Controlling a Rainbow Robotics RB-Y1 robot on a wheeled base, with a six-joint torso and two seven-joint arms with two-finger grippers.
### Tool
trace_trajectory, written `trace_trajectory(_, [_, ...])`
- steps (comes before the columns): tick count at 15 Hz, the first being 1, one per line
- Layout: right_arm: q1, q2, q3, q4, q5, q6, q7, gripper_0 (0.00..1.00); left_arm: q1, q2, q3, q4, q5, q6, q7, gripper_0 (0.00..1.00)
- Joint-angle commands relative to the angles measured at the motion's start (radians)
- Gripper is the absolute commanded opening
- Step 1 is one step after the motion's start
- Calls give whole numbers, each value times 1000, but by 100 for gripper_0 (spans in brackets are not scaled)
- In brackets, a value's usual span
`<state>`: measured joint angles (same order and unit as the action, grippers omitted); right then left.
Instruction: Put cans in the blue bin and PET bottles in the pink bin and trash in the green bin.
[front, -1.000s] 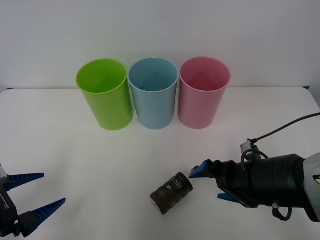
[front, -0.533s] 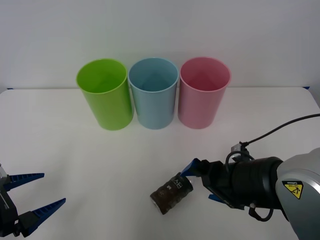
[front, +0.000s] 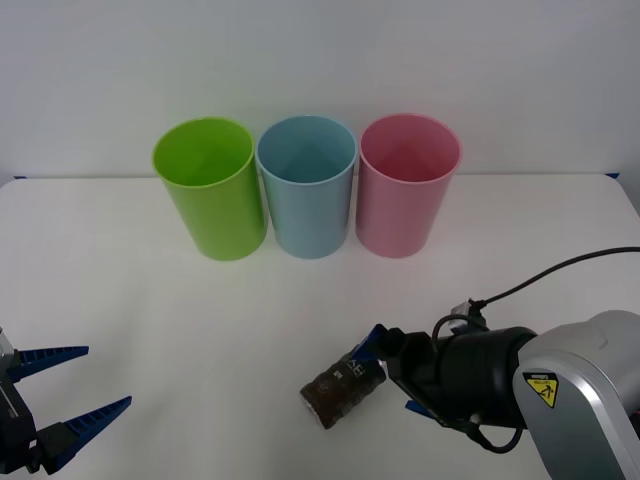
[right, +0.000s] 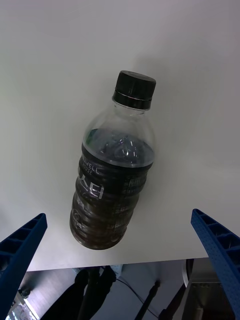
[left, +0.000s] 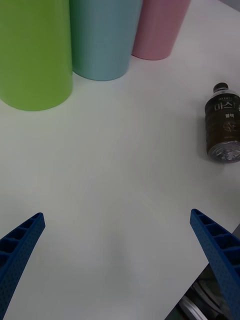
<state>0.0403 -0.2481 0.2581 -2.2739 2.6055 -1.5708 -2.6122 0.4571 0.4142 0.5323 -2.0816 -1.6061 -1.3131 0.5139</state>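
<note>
A small clear PET bottle (front: 343, 387) with a black cap and dark label lies on its side on the white table, near the front edge. Its cap points at my right gripper (front: 393, 372), which is open above the cap end. In the right wrist view the bottle (right: 112, 190) lies between and just beyond the two blue fingers (right: 20, 245), untouched. My left gripper (front: 105, 376) hangs open at the front left, far from the bottle (left: 223, 130). The green bin (front: 208, 187), the blue bin (front: 306, 185) and the pink bin (front: 407, 184) stand upright in a row at the back.
The table's front edge (right: 125, 262) runs just past the bottle's base. A black cable (front: 560, 270) trails off the right arm. White tabletop (front: 300, 310) lies open between the bins and the bottle.
My right gripper has moved left along the table until its open fingers are above the bottle's cap end. The bottle, the bins and the left arm have stayed put.
</note>
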Motion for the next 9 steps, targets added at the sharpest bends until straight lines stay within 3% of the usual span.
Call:
trace_trajectory(1, [-14, 69, 20, 51, 77, 0, 0, 100, 0, 0, 0, 0, 0, 0, 0, 100])
trace_trajectory(4, [-31, 112, 27, 102, 102, 0, -2, 100, 0, 0, 0, 0, 0, 0, 0, 100])
trace_trajectory(9, [-71, 112, 30, 182, 102, 0, 0, 100, 0, 0, 0, 0, 0, 0, 0, 100])
